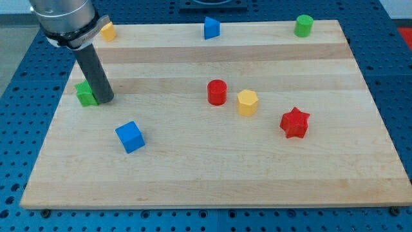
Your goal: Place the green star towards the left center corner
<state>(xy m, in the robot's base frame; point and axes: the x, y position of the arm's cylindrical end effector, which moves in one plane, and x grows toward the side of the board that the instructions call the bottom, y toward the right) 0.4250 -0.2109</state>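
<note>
The green star (84,94) lies at the view's left edge of the wooden board (193,174), about halfway up, partly hidden by the rod. My tip (105,100) rests on the board just to the right of the green star, touching or almost touching it.
A blue cube (130,136) lies below and right of the tip. A red cylinder (217,92), a yellow hexagonal block (247,102) and a red star (295,123) sit mid-board. Along the top edge are a yellow block (108,31), a blue triangular block (211,28) and a green cylinder (304,26).
</note>
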